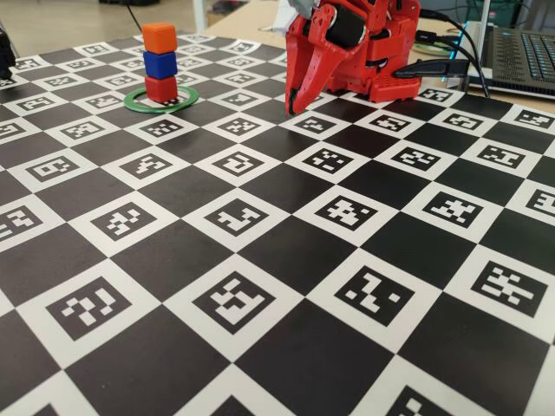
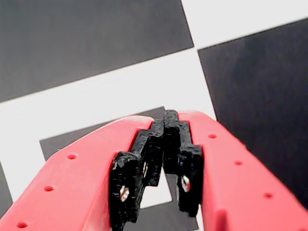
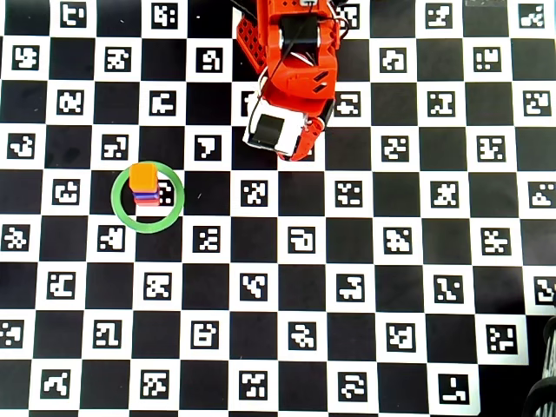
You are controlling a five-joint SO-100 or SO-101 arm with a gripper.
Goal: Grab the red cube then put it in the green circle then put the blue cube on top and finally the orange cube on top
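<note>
In the fixed view at the far left, the red cube (image 1: 160, 88) rests inside the green circle (image 1: 139, 102). The blue cube (image 1: 160, 64) is stacked on it, and the orange cube (image 1: 159, 37) tops the stack. From overhead the orange cube (image 3: 143, 177) covers most of the stack within the green circle (image 3: 130, 217). My red gripper (image 1: 293, 110) hangs tip-down close to the arm's base, well right of the stack and apart from it. In the wrist view the gripper (image 2: 166, 119) is shut, its black pads meeting with nothing between them, above a board marker.
The black-and-white marker board (image 1: 260, 286) covers the table. The red arm base (image 1: 381, 61) stands at the back. A laptop (image 1: 520, 52) and cables (image 1: 442, 65) lie behind it at the right. A dark object (image 3: 543, 395) sits at the overhead view's lower right corner.
</note>
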